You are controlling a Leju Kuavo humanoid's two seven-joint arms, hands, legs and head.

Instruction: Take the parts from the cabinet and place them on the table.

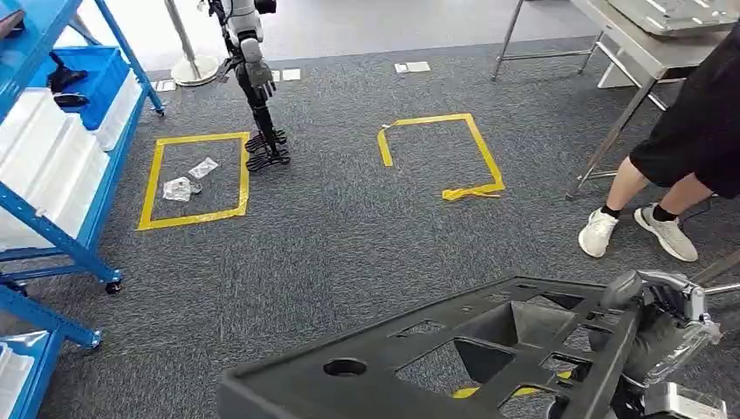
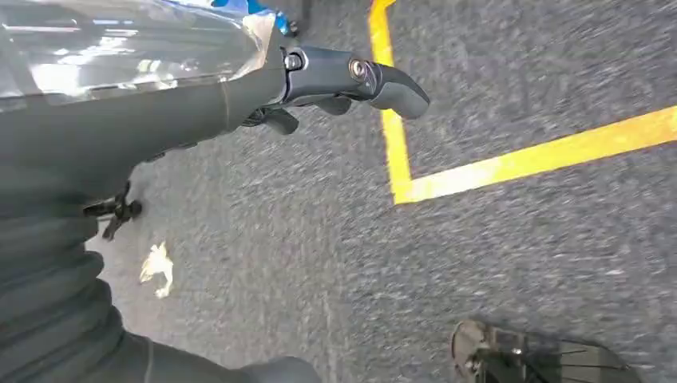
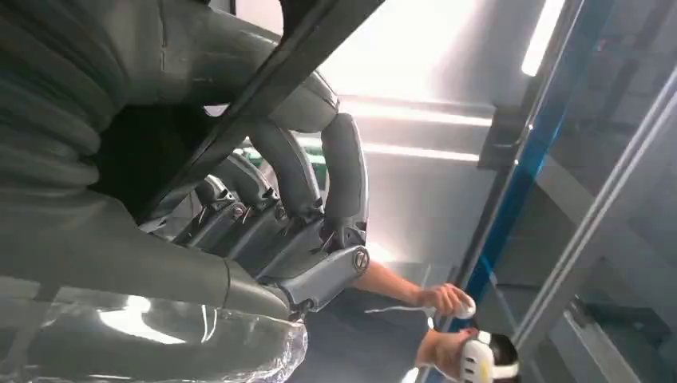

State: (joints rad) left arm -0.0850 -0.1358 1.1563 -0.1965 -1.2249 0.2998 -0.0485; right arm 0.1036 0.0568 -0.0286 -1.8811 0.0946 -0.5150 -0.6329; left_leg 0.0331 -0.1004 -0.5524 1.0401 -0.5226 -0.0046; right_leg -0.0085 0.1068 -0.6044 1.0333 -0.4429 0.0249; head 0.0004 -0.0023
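Observation:
A large black plastic part (image 1: pixel 454 349) with ribbed cut-outs and a round hole hangs low in front of me in the head view. My right hand (image 1: pixel 668 327) grips its right edge. In the right wrist view the dark fingers (image 3: pixel 295 207) wrap around a black bar of the part (image 3: pixel 263 88). My left hand (image 2: pixel 335 88) hangs over the grey carpet with its thumb out and its fingers loosely bent, nothing in them. The steel table (image 1: pixel 646 44) stands at the far right.
Blue shelving (image 1: pixel 52 175) with white bins lines the left side. Two yellow tape squares (image 1: pixel 471 153) mark the carpet, the left one holding small plastic bags (image 1: pixel 188 179). Another robot (image 1: pixel 253 78) stands ahead. A person (image 1: pixel 689 148) stands beside the table.

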